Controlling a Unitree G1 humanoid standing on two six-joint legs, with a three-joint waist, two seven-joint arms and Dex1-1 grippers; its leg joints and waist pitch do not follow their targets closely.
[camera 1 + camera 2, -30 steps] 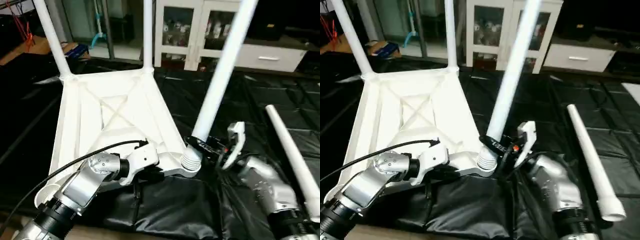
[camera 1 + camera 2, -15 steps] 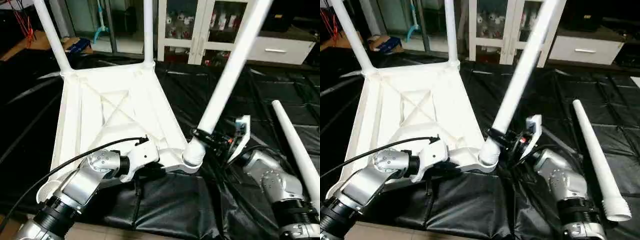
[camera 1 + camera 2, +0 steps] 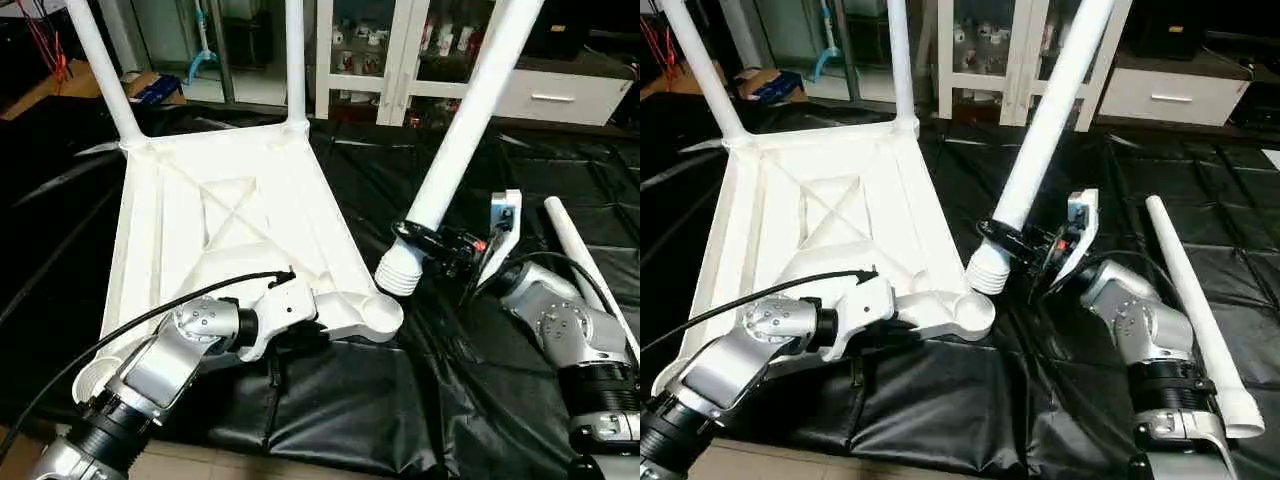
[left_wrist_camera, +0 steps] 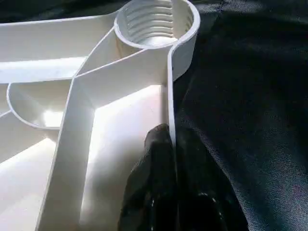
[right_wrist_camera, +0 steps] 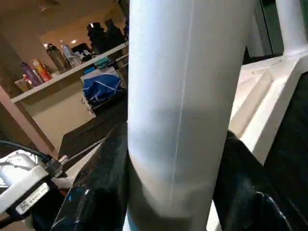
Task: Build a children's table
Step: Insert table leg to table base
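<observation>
Tabletop (image 3: pixel 215 225) upside down on black sheeting, two legs fitted at far corners. Left gripper (image 4: pixel 166 144) pinching rim beside empty near-right socket (image 3: pixel 377 313). Right gripper (image 3: pixel 440 240) clamped around third leg (image 3: pixel 455 130), threaded end (image 3: pixel 398 272) hanging just right of socket (tilted, not seated). Recommended: centre thread over socket, bring upright, then turn. Against half a second ago: thread now lifted clear of socket. Fourth leg (image 3: pixel 1195 300) lying further right.
</observation>
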